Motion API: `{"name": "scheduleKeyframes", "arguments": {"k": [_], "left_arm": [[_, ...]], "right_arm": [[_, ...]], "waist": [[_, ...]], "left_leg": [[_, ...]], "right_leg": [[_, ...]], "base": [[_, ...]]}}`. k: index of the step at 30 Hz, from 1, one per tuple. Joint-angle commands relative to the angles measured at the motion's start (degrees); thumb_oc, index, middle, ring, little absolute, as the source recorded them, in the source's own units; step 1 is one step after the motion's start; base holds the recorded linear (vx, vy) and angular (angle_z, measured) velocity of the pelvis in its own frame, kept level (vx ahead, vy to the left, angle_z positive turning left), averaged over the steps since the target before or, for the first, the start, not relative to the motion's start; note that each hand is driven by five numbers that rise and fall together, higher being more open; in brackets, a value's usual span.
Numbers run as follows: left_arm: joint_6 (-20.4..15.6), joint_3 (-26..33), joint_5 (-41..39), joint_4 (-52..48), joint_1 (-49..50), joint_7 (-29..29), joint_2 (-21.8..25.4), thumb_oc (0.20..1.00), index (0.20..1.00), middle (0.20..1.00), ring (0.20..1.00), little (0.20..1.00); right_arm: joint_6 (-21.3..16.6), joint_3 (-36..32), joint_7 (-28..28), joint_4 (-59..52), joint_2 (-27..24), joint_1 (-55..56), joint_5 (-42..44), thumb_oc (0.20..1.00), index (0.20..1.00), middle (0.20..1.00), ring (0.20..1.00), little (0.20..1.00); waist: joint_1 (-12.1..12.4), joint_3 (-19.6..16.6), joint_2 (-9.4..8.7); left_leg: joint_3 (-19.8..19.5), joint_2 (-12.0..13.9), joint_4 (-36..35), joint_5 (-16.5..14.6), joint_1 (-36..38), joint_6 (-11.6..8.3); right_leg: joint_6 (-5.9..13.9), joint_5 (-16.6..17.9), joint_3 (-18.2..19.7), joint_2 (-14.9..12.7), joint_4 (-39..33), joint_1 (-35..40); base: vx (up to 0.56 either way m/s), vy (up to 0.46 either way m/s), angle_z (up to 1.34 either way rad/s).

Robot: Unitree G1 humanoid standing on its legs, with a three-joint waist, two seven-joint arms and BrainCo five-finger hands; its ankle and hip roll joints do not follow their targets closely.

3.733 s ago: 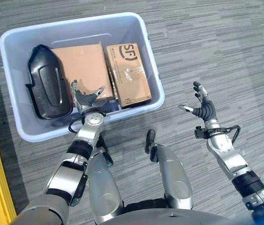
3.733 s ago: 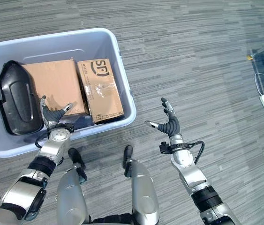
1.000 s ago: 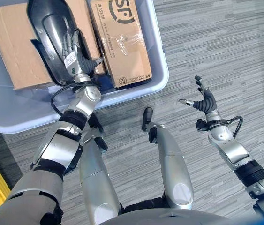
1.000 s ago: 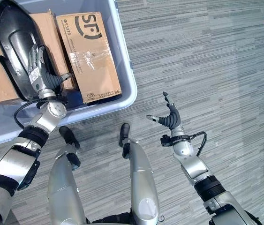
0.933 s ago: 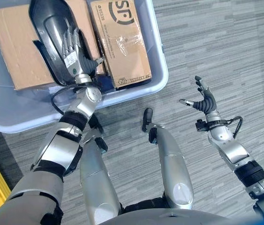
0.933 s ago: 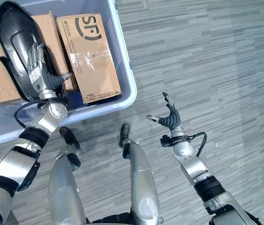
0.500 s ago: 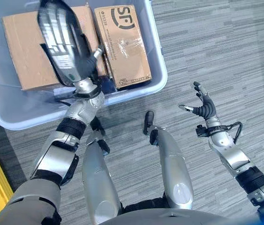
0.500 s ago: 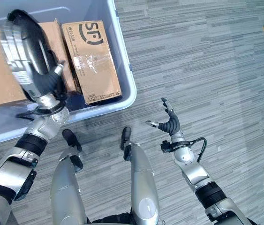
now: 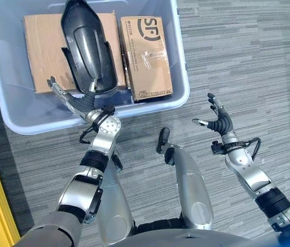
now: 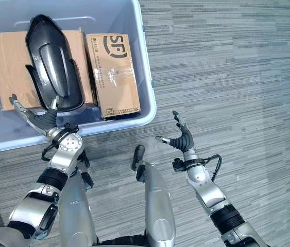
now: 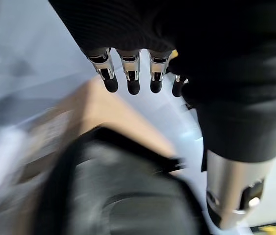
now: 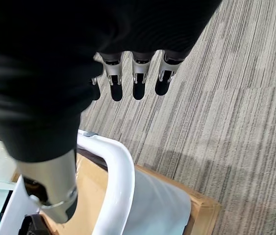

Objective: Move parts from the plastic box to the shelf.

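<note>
Your plastic box (image 9: 178, 67) sits on the grey striped floor (image 9: 248, 46) right in front of you, pale blue-grey, and the parts are all inside it. You have 3 in there: a wide brown cardboard box (image 9: 44, 51) lying flat on the left, a narrower cardboard box (image 9: 146, 56) with tape across its top lying flat on the right, and a black moulded part (image 9: 88, 49) lying across the wide box, its pointed end toward the far wall and its broad end toward you. The black part stops short of the gap between the 2 cartons and is clear of the narrow one.

Your left hand (image 9: 78, 103) is at the near wall of the plastic box, just under the broad end of the black part. Its fingers are straight and spread, pointing out to the left over the box's inner floor, thumb up beside the part's edge. It is not clamped on anything; whether the thumb touches the part, you cannot tell. From the left wrist, the dark fingertips (image 11: 133, 88) stand straight in a row above the black part and the brown carton.

Your right hand (image 10: 182, 138) hangs over bare floor, well apart from the plastic box, fingers relaxed and apart, holding nothing.
</note>
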Motion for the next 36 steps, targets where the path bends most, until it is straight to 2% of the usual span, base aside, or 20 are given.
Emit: {"name": "scheduleKeyframes", "arguments": {"k": [1, 6, 10, 12, 21, 24, 25, 27, 31, 36], "left_arm": [[4.94, -1.56, -0.85, 1.83, -4.85, -4.57, 4.57, 1.000, 1.000, 1.000, 1.000, 1.000], [6.91, -2.04, 3.00, 5.15, -8.48, -1.90, 6.95, 1.000, 1.000, 1.000, 1.000, 1.000], [8.13, -1.79, 1.38, 7.48, -11.54, -0.42, 8.74, 1.000, 1.000, 1.000, 1.000, 1.000], [10.13, -1.60, 3.65, 10.70, -14.32, 1.22, 10.51, 1.000, 1.000, 1.000, 1.000, 1.000], [13.52, -0.57, -0.76, 17.03, -17.87, -0.53, 13.27, 1.000, 1.000, 1.000, 1.000, 1.000], [16.69, -0.95, -1.36, 18.64, -18.93, -3.49, 13.76, 1.000, 1.000, 1.000, 1.000, 1.000], [19.43, -1.82, -3.81, 20.28, -19.73, -8.86, 13.64, 1.000, 1.000, 1.000, 1.000, 1.000], [22.38, -2.93, -6.58, 22.74, -19.81, -13.24, 12.78, 1.000, 1.000, 1.000, 1.000, 1.000], [23.07, -4.14, -3.02, 23.68, -19.56, -13.76, 12.61, 1.000, 1.000, 1.000, 1.000, 1.000], [25.78, -6.71, 2.26, 23.71, -20.10, -15.69, 12.80, 1.000, 1.000, 1.000, 1.000, 1.000]], "right_arm": [[1.27, -0.94, 1.41, -3.94, -1.08, -1.85, -0.03, 1.000, 1.000, 1.000, 1.000, 1.000], [1.11, -0.56, 0.75, -3.04, -2.35, -2.98, 0.82, 1.000, 1.000, 1.000, 1.000, 1.000], [1.44, -0.19, 1.01, -2.68, -2.95, -3.99, 1.21, 1.000, 1.000, 1.000, 1.000, 1.000], [1.87, 0.89, 0.50, -1.78, -2.87, -5.07, 1.18, 1.000, 1.000, 1.000, 1.000, 1.000], [3.80, 1.65, 0.02, -1.72, -3.64, -6.85, 1.29, 1.000, 1.000, 1.000, 1.000, 1.000], [3.78, 1.98, -0.46, -1.11, -3.45, -7.53, 1.16, 1.000, 1.000, 1.000, 1.000, 1.000], [4.61, 2.11, -0.64, -1.13, -3.52, -8.33, 1.16, 1.000, 1.000, 1.000, 1.000, 1.000], [4.98, 1.81, -0.93, -0.78, -3.76, -9.19, 1.38, 1.000, 1.000, 1.000, 1.000, 1.000], [5.60, 1.72, -0.66, -1.10, -4.00, -9.65, 1.05, 1.000, 1.000, 1.000, 1.000, 1.000], [6.56, 1.30, -1.38, -1.34, -4.50, -10.28, 1.61, 1.000, 1.000, 1.000, 1.000, 1.000]], "waist": [[0.09, -0.27, -4.19], [-0.92, -0.27, -4.30], [-1.42, -0.27, -4.41], [-1.73, -0.27, -4.35], [-2.44, -0.27, -3.74], [-2.57, -0.27, -3.56], [-2.79, -0.27, -3.61], [-3.02, -0.27, -3.46], [-3.22, -0.27, -3.27], [-3.39, -0.27, -3.17]], "left_leg": [[-1.34, 0.53, 8.00, -7.13, -2.17, -3.11], [-0.59, 0.93, 9.39, -7.46, -3.06, -3.23], [-0.37, 1.10, 10.38, -7.90, -3.56, -3.31], [-0.37, 1.19, 11.42, -8.27, -4.58, -3.37], [-0.13, 0.69, 12.13, -8.65, -6.37, -3.21], [-0.24, 0.46, 12.46, -8.69, -7.54, -3.10], [-0.27, 0.32, 12.85, -8.90, -8.27, -2.95], [-0.31, -0.03, 12.87, -8.73, -9.59, -2.67], [-0.27, -0.24, 12.98, -8.72, -10.48, -2.46], [-0.26, -0.84, 13.55, -8.91, -12.37, -1.99]], "right_leg": [[5.91, 4.69, 1.52, -0.76, -5.16, 0.89], [5.46, 4.60, 2.13, -0.67, -4.34, -0.28], [5.28, 4.47, 2.36, -0.74, -3.82, -0.90], [5.10, 4.35, 2.44, -1.08, -3.14, -1.90], [4.84, 4.36, 2.97, -1.32, -2.63, -4.19], [4.82, 4.48, 3.09, -1.36, -2.29, -5.42], [4.84, 4.56, 3.13, -1.37, -2.17, -6.09], [4.86, 4.90, 3.08, -1.33, -2.14, -7.43], [4.83, 5.03, 3.32, -1.29, -1.79, -8.54], [4.78, 5.51, 3.55, -1.20, -1.59, -10.41]], "base": [[0.00, 0.063, 0.00], [0.00, 0.055, -0.03], [0.01, 0.038, -0.02], [0.00, 0.056, -0.01], [-0.01, 0.050, 0.00], [-0.01, 0.038, 0.02], [-0.02, 0.044, 0.04], [-0.02, 0.058, 0.03], [0.00, 0.040, -0.03], [0.00, 0.018, -0.03]]}}
